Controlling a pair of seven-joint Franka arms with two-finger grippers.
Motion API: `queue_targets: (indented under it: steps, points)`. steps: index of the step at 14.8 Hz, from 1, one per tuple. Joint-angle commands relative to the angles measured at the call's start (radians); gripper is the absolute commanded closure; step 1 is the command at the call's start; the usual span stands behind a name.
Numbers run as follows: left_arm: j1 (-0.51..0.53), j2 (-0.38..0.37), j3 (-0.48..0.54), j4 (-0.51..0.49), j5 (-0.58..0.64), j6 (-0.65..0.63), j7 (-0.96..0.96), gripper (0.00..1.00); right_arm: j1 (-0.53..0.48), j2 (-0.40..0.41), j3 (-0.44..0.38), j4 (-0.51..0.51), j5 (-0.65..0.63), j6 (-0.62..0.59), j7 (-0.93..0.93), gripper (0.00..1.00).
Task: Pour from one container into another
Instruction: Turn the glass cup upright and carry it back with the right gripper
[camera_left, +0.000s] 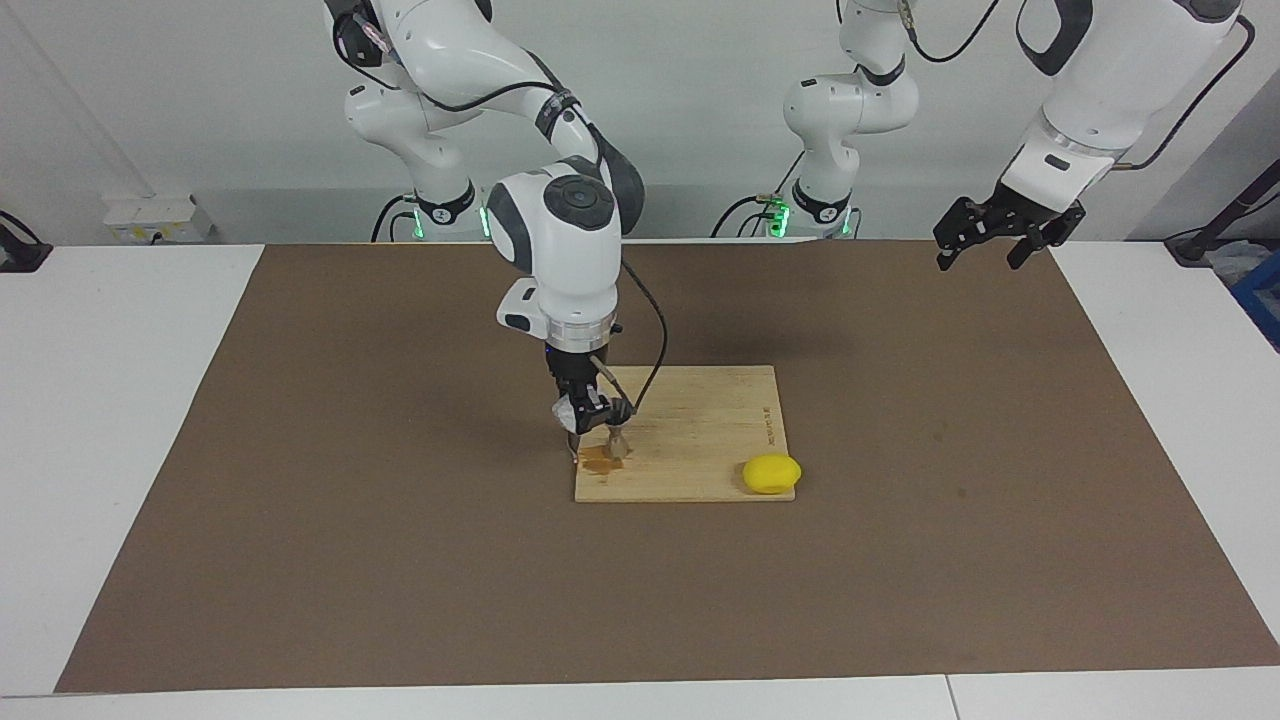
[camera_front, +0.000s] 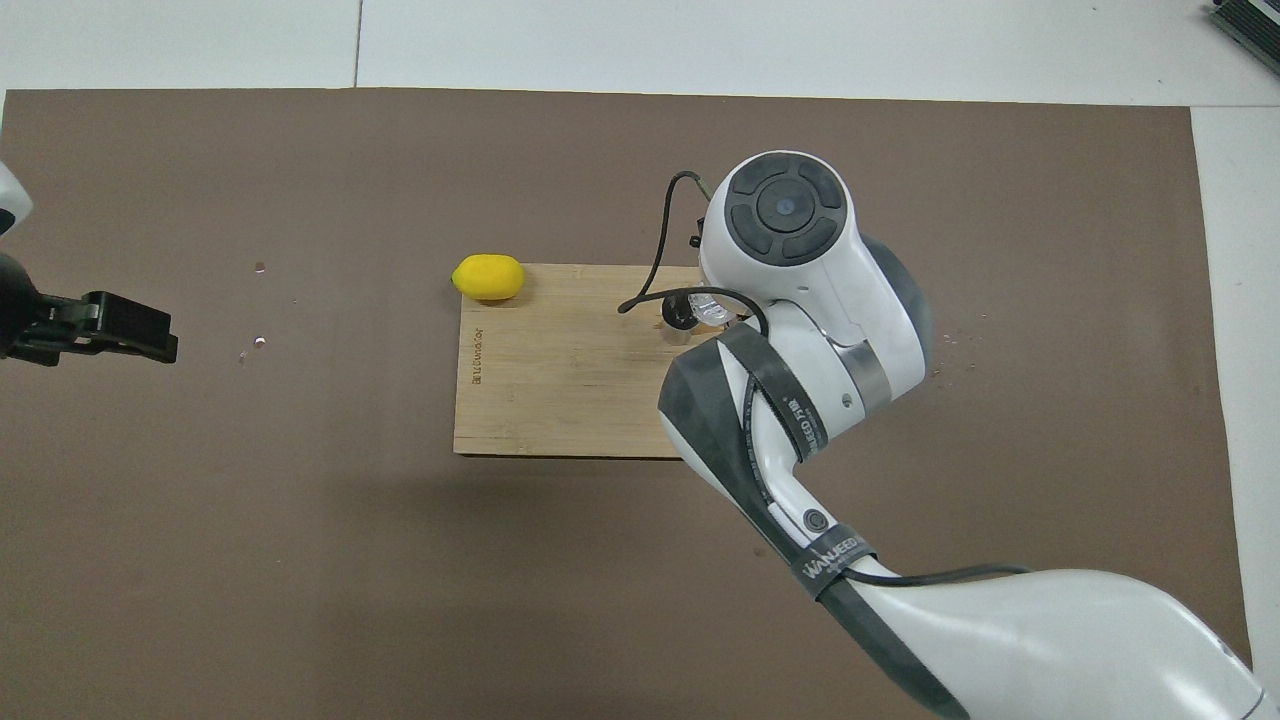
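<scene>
My right gripper (camera_left: 590, 428) reaches down over the end of the wooden cutting board (camera_left: 700, 415) toward the right arm's side. It is shut on the clear glass tumbler (camera_left: 568, 412), held tipped just above the board. The small metal jigger (camera_left: 619, 444) stands upright on the board right beside the tumbler. A brown wet patch (camera_left: 598, 461) lies on the board at the jigger's foot. In the overhead view the arm hides most of this; part of the tumbler (camera_front: 712, 309) and the jigger (camera_front: 679, 314) show. My left gripper (camera_left: 985, 245) waits open in the air over the mat's edge.
A yellow lemon (camera_left: 771, 473) lies at the board's corner farthest from the robots, toward the left arm's end; it also shows in the overhead view (camera_front: 488, 277). The board (camera_front: 560, 380) lies on a brown mat (camera_left: 350, 500) on a white table.
</scene>
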Motion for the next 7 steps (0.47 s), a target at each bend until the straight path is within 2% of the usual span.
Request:
queue_targets:
  steps: [1, 4, 7]
  points:
    - [0.003, -0.029, -0.002, -0.030, 0.011, -0.002, -0.001, 0.00, -0.037, -0.009, 0.008, 0.010, 0.086, -0.004, -0.022, 1.00]
    - [0.003, -0.029, -0.002, -0.030, 0.011, -0.003, -0.001, 0.00, -0.093, -0.009, 0.006, 0.003, 0.194, 0.000, -0.043, 1.00]
    - [0.003, -0.029, -0.002, -0.031, 0.011, -0.003, -0.001, 0.00, -0.193, -0.013, 0.008, -0.030, 0.352, 0.013, -0.097, 1.00]
